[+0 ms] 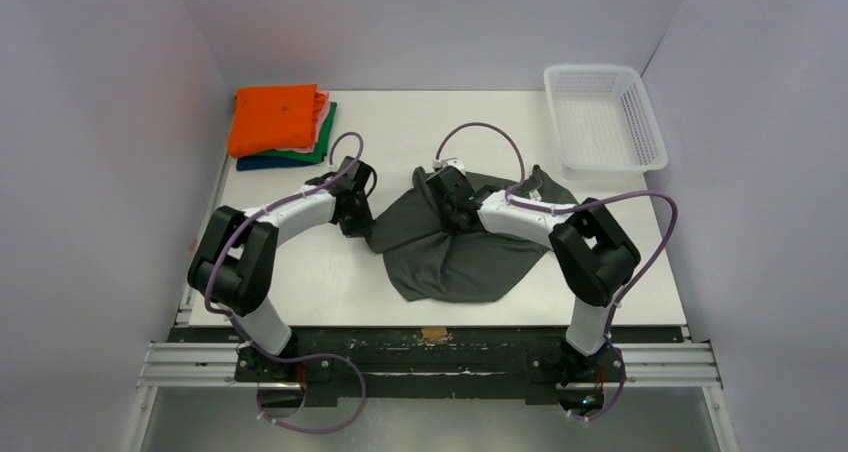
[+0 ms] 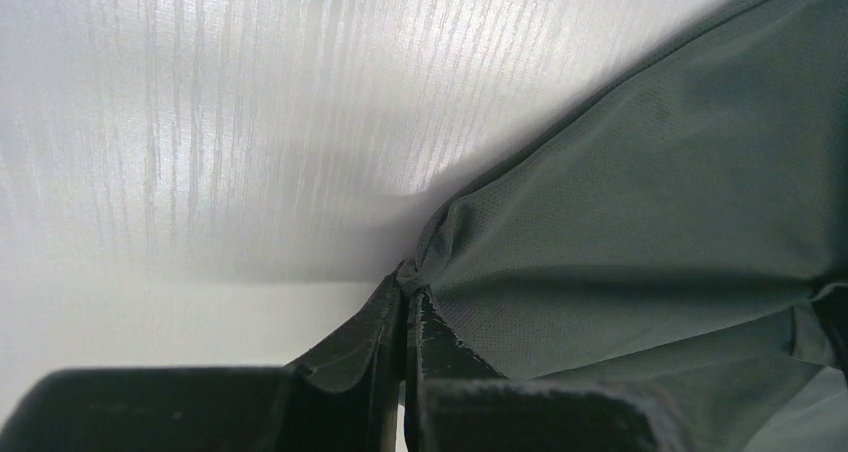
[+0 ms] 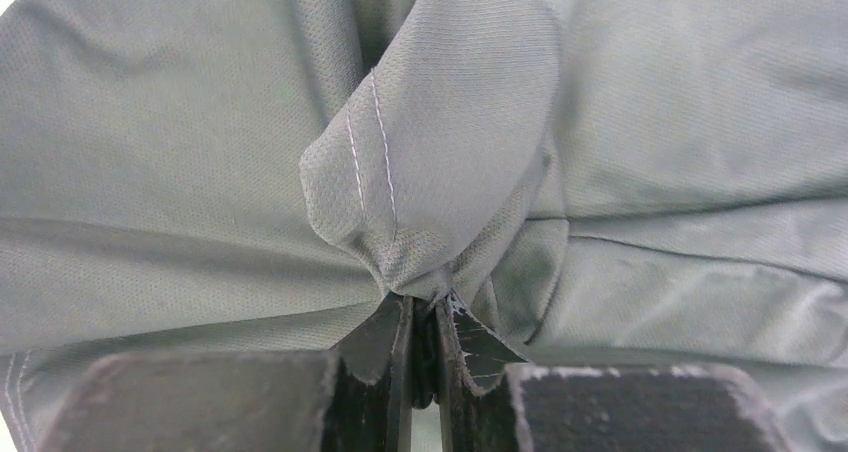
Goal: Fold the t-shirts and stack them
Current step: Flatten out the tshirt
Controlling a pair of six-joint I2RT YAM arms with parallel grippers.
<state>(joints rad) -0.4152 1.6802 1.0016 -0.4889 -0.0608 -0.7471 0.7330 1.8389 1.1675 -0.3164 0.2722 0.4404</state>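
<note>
White mesh basket (image 1: 592, 70) upright at far right corner of white table (image 1: 420, 122). Small brown patch (image 1: 434, 333) on dark front edge.

One loose grey t-shirt (image 1: 460, 262), four folded t-shirts (image 1: 275, 117), one basket (image 1: 597, 70), two arms (image 1: 300, 210) (image 1: 520, 213).

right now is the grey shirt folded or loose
Loose, not folded: the grey shirt lies rumpled on the table, left gripper and right gripper each pinching its cloth.
</note>
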